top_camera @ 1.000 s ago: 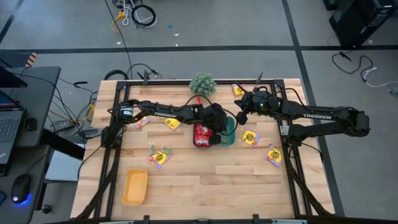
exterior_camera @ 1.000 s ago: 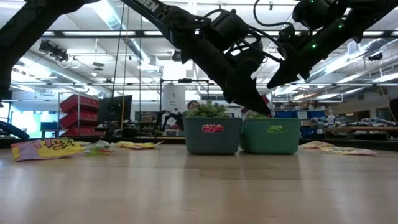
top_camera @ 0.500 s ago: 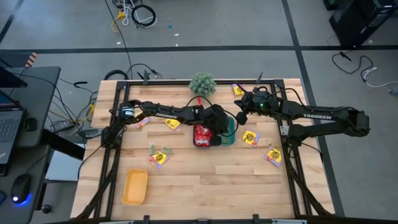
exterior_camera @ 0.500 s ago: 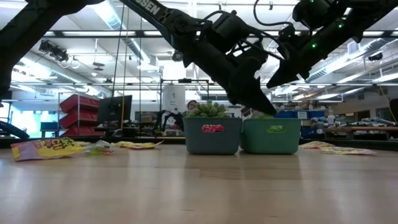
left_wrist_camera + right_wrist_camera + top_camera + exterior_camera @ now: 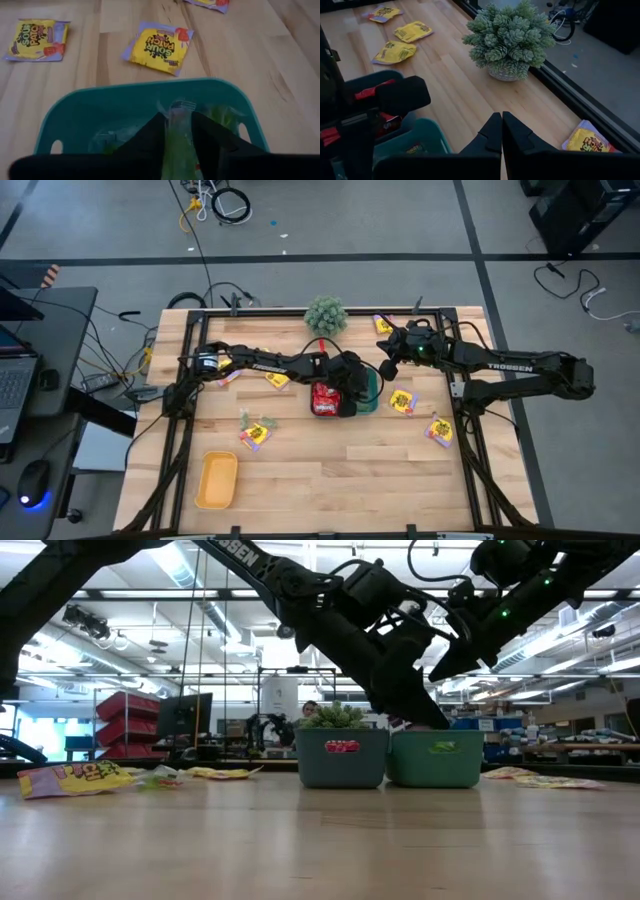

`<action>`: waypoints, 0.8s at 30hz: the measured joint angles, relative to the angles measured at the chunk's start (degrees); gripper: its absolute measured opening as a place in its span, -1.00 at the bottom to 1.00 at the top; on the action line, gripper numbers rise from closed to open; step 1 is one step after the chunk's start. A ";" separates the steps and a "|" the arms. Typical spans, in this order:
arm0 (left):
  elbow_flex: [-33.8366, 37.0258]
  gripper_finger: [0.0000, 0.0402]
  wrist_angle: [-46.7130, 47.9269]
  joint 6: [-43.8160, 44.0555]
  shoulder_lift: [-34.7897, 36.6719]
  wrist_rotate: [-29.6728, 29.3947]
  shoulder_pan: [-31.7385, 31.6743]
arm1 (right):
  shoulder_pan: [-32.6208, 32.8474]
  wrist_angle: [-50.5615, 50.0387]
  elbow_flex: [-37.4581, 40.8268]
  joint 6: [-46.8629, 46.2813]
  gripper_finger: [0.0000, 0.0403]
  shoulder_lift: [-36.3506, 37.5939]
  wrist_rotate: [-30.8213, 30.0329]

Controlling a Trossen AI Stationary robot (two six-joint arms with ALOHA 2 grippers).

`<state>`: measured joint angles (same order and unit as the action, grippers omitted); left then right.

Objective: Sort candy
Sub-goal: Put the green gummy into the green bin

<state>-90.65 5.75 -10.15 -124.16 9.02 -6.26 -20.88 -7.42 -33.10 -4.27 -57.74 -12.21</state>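
My left gripper point(image 5: 177, 137) sits over the green tray point(image 5: 100, 107) near the middle of the table point(image 5: 330, 470), its jaws parted a little with a pale green candy packet point(image 5: 176, 131) standing between the fingers; whether the fingers press on it or it stands free between them, I cannot tell. More pale green packets lie at the bottom of that tray. From above, the left arm reaches across from the left side to the two trays, the grey tray point(image 5: 325, 397) holding red candy point(image 5: 322, 394) and the green one touching it on its right. In the low view the two trays stand side by side, the gripper tip dipping to the green tray's rim.

My right gripper point(image 5: 501, 131) hangs above the table just beyond the trays, jaws closed on nothing, with the spiky plant ball point(image 5: 509, 37) ahead of it.

Yellow candy packets point(image 5: 156, 46) lie loose on the table: two just past the green tray, others to the left, one near the plant at the far edge. A yellow tray point(image 5: 216, 480) sits at the near left, well apart.
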 joint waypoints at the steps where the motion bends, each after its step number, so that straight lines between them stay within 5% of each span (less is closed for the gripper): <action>1: 0.00 -0.45 0.19 0.00 0.00 -0.05 0.00 | 0.00 -0.01 0.00 0.00 -1.00 0.00 0.00; 10: -5.51 -0.31 9.01 -0.75 0.59 -1.66 0.00 | 0.00 -0.17 0.00 0.43 -1.00 0.00 0.00; 13: -5.76 -0.46 10.02 -1.62 1.30 -3.74 0.00 | 0.00 -0.28 0.00 1.00 -1.00 0.00 0.00; 17: -5.75 -0.91 9.25 -2.11 3.28 -4.55 -0.02 | 0.08 -1.03 -0.02 2.01 -1.00 0.02 -0.02; 24: 3.45 -0.99 3.49 0.58 8.74 -5.19 0.04 | 0.67 4.08 2.87 2.74 -1.00 1.15 0.13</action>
<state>-87.20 9.24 -9.57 -115.42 3.83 -6.22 -20.22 -3.34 -30.24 -1.53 -56.59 -12.08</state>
